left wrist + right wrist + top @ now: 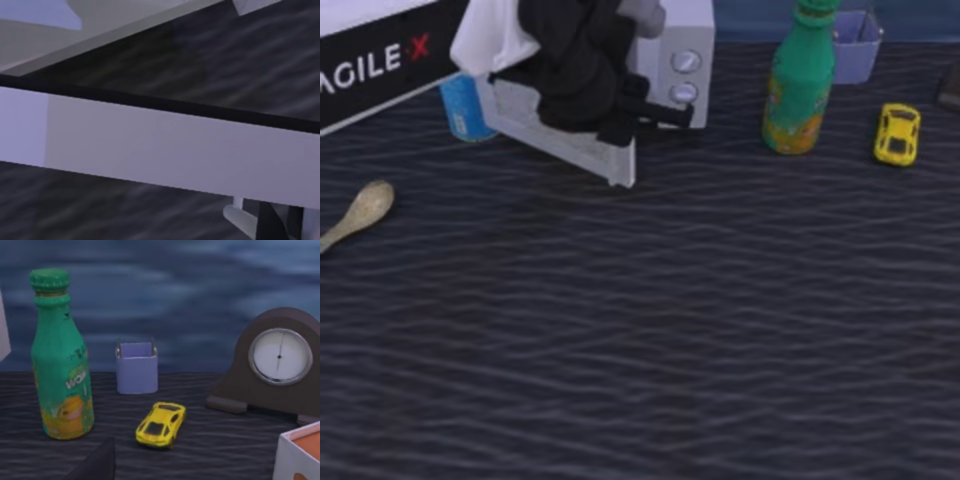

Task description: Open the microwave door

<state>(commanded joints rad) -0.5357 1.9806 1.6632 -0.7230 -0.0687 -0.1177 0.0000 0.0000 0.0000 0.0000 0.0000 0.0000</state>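
Observation:
The small white-grey microwave [688, 35] stands at the back of the table. Its microwave door [555, 135] is swung out at an angle toward the front left, away from the control strip with two knobs [686, 62]. My left arm reaches over the microwave, and my left gripper [628, 120] sits at the door's free edge, shut on the door's handle. The left wrist view has the door [175, 145] as a wide pale band, with the handle bar [242, 220] beside a dark finger [272, 225]. My right gripper [100, 462] is parked off the top view, facing the table's right side.
A green bottle [800, 85], a yellow toy car [897, 133] and a lavender cup [855, 45] stand right of the microwave. A blue can [465, 110] sits left of the door. A wooden spoon [360, 212] lies at left. A clock [277, 365] and a box [300, 455] are at far right.

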